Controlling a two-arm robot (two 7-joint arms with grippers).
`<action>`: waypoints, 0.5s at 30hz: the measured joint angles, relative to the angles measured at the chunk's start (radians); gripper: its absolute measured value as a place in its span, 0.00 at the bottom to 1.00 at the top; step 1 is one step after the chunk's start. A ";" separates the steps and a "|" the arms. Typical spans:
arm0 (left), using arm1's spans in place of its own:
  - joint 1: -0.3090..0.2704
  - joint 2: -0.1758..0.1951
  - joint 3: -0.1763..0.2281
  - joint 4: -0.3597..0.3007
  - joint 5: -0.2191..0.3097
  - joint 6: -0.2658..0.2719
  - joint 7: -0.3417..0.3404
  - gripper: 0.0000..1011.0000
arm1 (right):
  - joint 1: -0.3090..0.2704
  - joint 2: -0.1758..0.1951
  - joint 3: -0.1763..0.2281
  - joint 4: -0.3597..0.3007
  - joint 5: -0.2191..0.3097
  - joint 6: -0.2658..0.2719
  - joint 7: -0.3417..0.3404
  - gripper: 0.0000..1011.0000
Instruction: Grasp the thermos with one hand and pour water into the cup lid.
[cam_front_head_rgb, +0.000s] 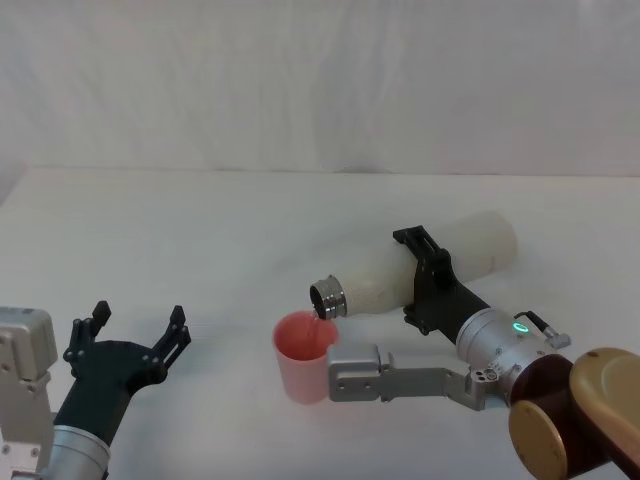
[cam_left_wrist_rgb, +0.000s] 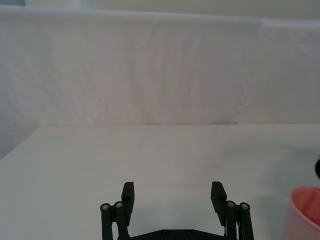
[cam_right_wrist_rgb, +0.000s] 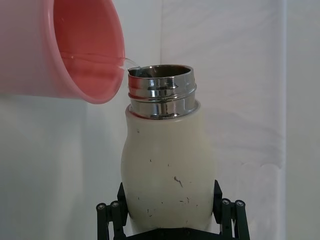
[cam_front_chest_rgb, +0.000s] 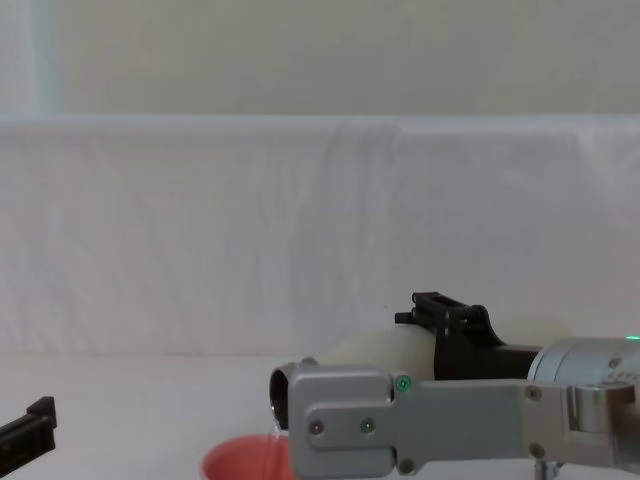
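A: Cream-white thermos (cam_front_head_rgb: 430, 267) tipped nearly flat above the worktop (cam_front_head_rgb: 200, 230), clamped round mid-body by right gripper (cam_front_head_rgb: 428, 282). Steel neck (cam_front_head_rgb: 327, 297) just over the far rim of the cup lid (cam_front_head_rgb: 302, 355).

B: Pink cup lid standing upright on worktop, centre front, directly under the neck. Thin stream visible in the right wrist view, leaving the neck lip (cam_right_wrist_rgb: 161, 91) and landing inside the cup lid (cam_right_wrist_rgb: 75, 50). Some water already pooled inside.

A: Left gripper (cam_front_head_rgb: 132, 340) parked low at front left, fingers spread wide, holding nothing. Well apart from the cup lid.

B: Step in hand, judged: mid-pour. Fill level hard to read from the head view.

A: Advice for doing it well: hold tilt steady, no steeper. Neck sits close to the rim edge, not over the centre, so a faster flow likely overshoots or runs down the outside wall.

B: Also keep neck clear of the rim. Light plastic cup, nothing bracing it, probably tips on a nudge.

A: Grip looks firm, fingers either side of the body in the right wrist view. Smooth rounded wall though, so slow wrist roll, no jerks.

B: End of pour: roll back upright gradually to cut the stream cleanly, then lift away.
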 joint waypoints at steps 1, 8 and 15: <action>0.000 0.000 0.000 0.000 0.000 0.000 0.000 0.99 | 0.000 0.000 0.000 0.000 0.000 0.000 0.000 0.95; 0.000 0.000 0.000 0.000 0.000 0.000 0.000 0.99 | -0.008 -0.001 0.012 0.000 0.027 -0.013 -0.009 0.95; 0.000 0.000 0.000 0.000 0.000 0.000 0.000 0.99 | -0.028 -0.001 0.040 -0.018 0.080 -0.031 -0.026 0.95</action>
